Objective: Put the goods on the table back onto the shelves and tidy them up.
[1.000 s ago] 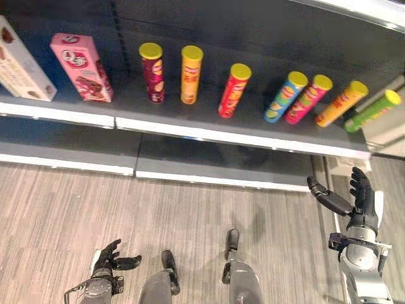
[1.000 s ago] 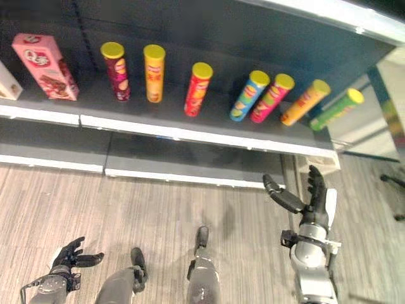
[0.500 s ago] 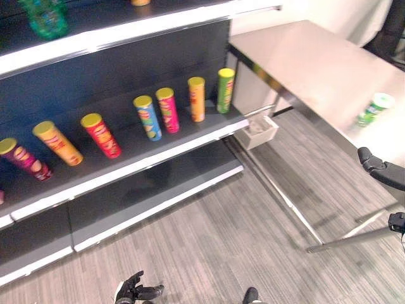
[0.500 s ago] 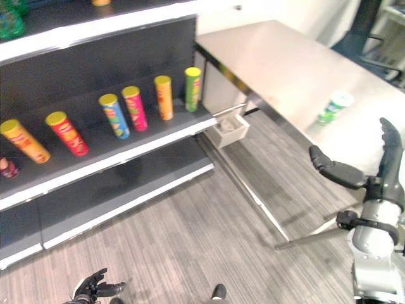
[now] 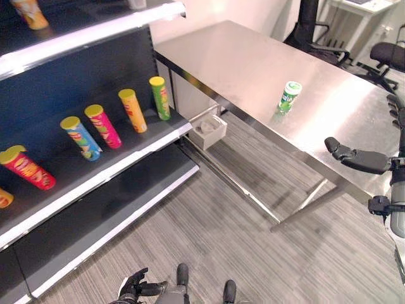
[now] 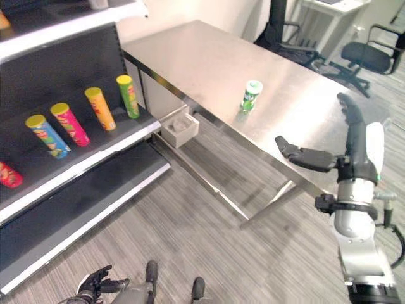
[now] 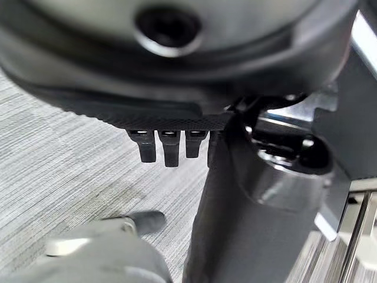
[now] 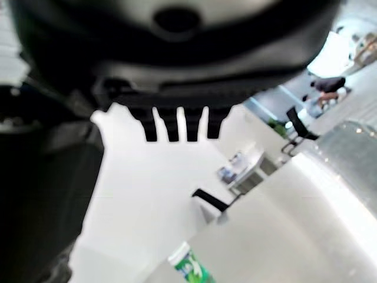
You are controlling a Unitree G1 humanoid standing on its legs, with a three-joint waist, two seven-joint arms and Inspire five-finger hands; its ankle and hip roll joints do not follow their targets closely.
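A small green and white can (image 5: 290, 96) stands upright on the steel table (image 5: 234, 57), also in the right wrist view as the can (image 8: 189, 266). My right hand (image 6: 345, 152) is raised near the table's front edge, open, with straight fingers and the thumb out, a good way short of the can. Down by the floor my left hand (image 5: 136, 289) hangs open with relaxed fingers (image 7: 168, 147). To the left, the dark shelf (image 5: 95, 183) carries a row of tall tubes: green (image 5: 159, 97), orange (image 5: 133, 110), pink (image 5: 102, 125), blue (image 5: 80, 137) and red (image 5: 26, 168).
A small white tub (image 5: 207, 130) sits between the shelf's end and the table. Slanted table legs (image 5: 304, 202) cross the grey wood floor. Black office chairs (image 6: 373, 57) stand behind the table. A higher shelf (image 5: 82, 31) runs above the tubes.
The camera has swung right, from the shelf towards the table, so the can and table now sit nearer the middle. My right hand stays raised and open.
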